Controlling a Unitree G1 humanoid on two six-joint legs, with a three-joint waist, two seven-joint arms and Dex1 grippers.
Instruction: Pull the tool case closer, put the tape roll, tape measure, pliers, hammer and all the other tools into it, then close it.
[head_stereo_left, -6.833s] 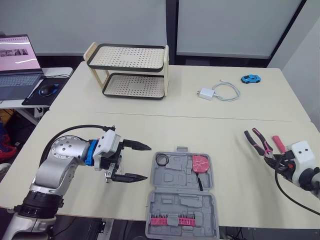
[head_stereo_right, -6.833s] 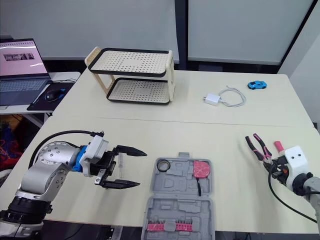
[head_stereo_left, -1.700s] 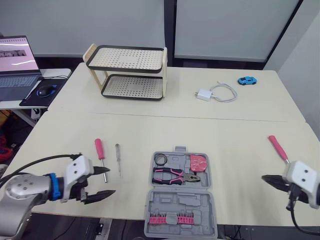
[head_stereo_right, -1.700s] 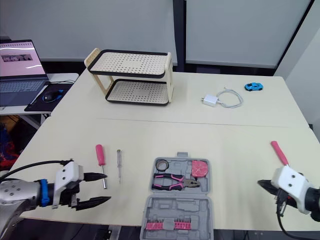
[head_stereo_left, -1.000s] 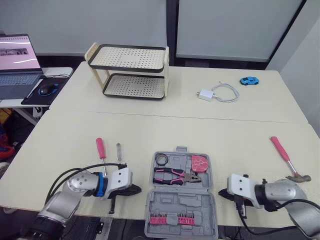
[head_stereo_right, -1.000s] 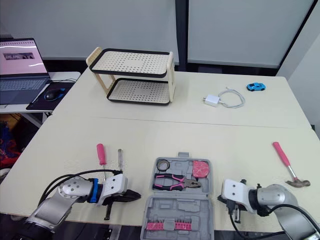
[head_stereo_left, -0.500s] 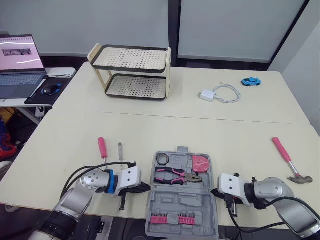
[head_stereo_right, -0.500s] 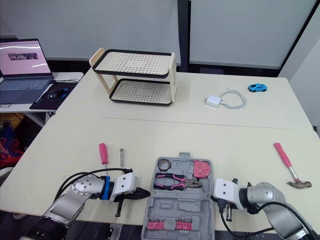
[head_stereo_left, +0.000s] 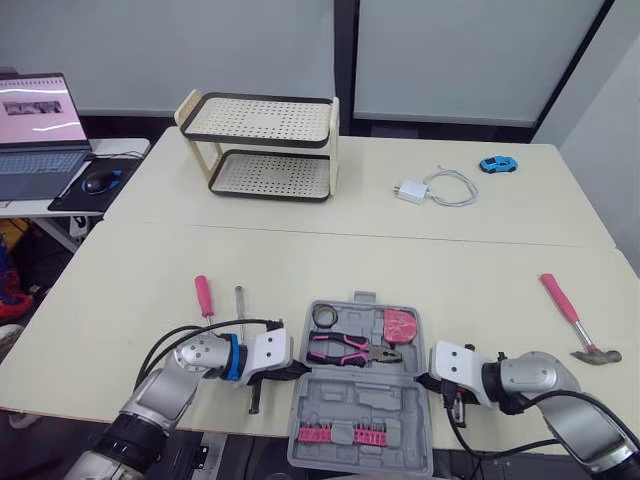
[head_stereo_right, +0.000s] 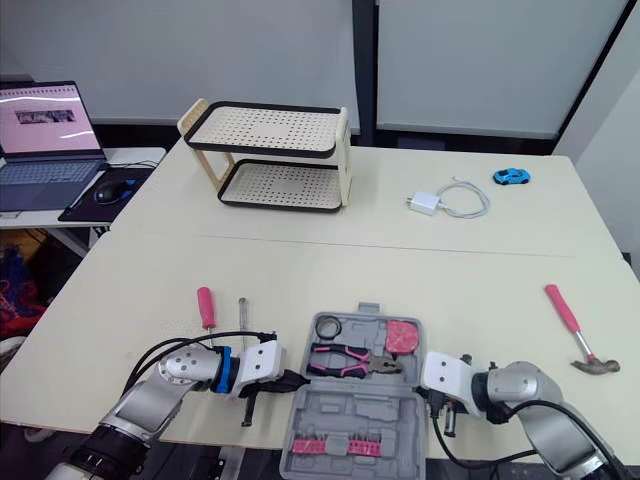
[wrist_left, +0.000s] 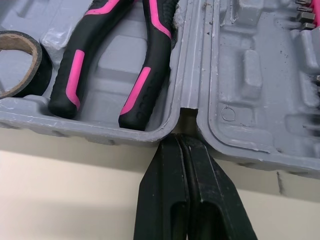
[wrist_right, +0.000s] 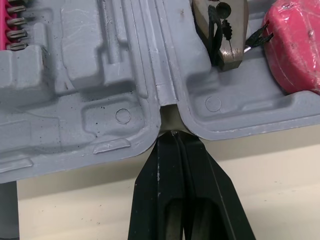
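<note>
Left gripper (wrist_left: 180, 140) and right gripper (wrist_right: 172, 135), fingers pressed together, meet the tool case (head_stereo_left: 355, 405) at its hinge notches.

silver arms (head_stereo_left: 160, 395); white wrist blocks (head_stereo_left: 268, 350); blue left collar (head_stereo_left: 231, 357); black cables (head_stereo_left: 200, 327)

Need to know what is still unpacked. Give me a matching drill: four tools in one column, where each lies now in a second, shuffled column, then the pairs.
Things:
1. pliers
2. hammer
3. tape roll
4. pink-handled screwdriver

Places:
A. on the table, left of the tool case
B. in the case, far-left pocket
C. on the table, well to the right of the case
D. in the case, across the middle of its far half

Pairs: 1-D, 2-C, 3-B, 4-A
</note>
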